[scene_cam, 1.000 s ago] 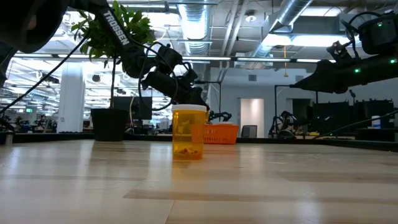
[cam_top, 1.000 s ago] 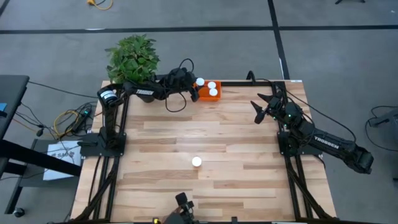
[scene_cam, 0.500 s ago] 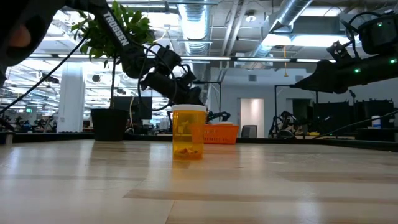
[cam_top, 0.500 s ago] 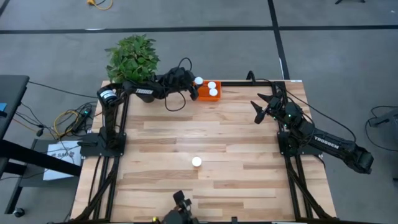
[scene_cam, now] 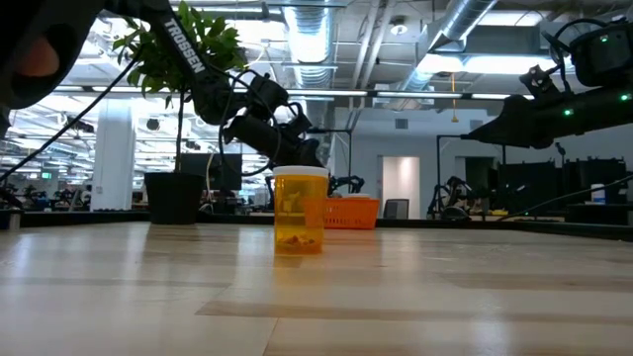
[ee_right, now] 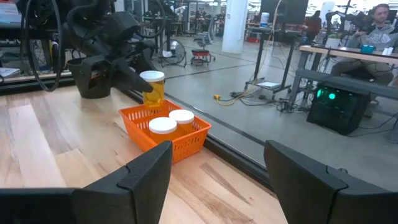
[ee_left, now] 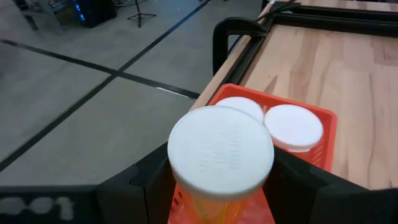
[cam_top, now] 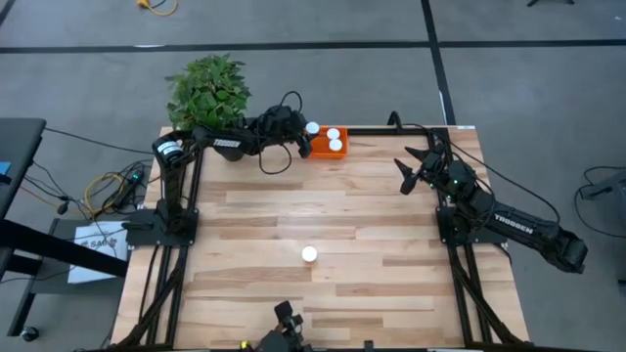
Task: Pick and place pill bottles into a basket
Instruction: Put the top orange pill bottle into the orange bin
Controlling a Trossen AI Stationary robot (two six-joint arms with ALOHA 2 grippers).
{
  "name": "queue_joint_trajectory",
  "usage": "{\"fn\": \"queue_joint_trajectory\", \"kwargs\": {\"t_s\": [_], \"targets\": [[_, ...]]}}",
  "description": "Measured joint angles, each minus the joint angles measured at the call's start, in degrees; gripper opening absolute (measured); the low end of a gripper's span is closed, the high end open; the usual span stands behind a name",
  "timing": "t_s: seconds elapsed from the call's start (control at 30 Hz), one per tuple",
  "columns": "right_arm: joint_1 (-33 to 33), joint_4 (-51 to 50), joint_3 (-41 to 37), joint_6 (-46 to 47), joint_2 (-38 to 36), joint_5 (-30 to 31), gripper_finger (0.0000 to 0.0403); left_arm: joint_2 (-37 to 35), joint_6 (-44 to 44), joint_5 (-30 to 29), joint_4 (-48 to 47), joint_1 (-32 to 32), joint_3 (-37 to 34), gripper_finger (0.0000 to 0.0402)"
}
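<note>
Fingers of the left hand (cam_top: 305,130) are clamped on a pill bottle (ee_left: 221,155) at the far edge of the bench (cam_top: 372,225), holding it upright above the end of the orange basket (ee_right: 186,142) that lies nearest that hand. The white cap faces upward and the orange body sits between the two dark fingers (ee_left: 298,186). Two more pill bottles (cam_top: 335,139) stand inside the basket just beyond the held one, side by side with caps touching or nearly so. Immediately behind the left arm, at the bench's far corner, stands a leafy potted plant (cam_top: 207,91).

One last pill bottle (scene_cam: 300,211) stands upright alone on the open wood, well apart from both hands and nearer the front of the bench than the basket; small orange pills show at its bottom in the low view.

Across the bench, the right hand (cam_top: 419,162) hangs in the air with its fingers spread wide and nothing between them, pointed toward the basket yet well clear of it.

Beyond the bench edge, a person (ee_right: 376,22) sits at a desk in the background of the workshop, with equipment and cables on the floor around.
</note>
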Motion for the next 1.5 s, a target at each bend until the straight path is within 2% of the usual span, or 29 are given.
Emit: {"fn": "queue_joint_trajectory", "kwargs": {"t_s": [0.4,0.5,0.63,0.73,1.23,1.5], "targets": [[0.00,0.24,0.00,-0.01,0.01,0.01,0.0249,0.00,0.32,0.16,-0.33,-0.10,0.19,0.0193],[0.01,0.24,0.00,-0.02,-0.01,0.00,0.0249,1.91,0.35,0.25,-3.45,-0.12,3.37,0.0193],[0.02,0.20,0.00,0.00,-0.01,0.07,0.0249,5.01,1.93,1.76,-12.91,-0.49,9.18,0.0193],[0.01,0.19,0.00,-0.02,0.03,0.07,0.0249,5.48,2.30,2.29,-10.70,-0.45,10.35,0.0193],[0.00,0.24,0.00,-0.04,0.06,0.11,0.0249,5.60,1.20,0.19,-11.62,-0.41,10.19,0.0193],[0.00,0.24,0.00,-0.04,0.06,0.09,0.0249,5.60,0.74,-0.87,-11.63,-0.41,10.19,0.0222]]}}
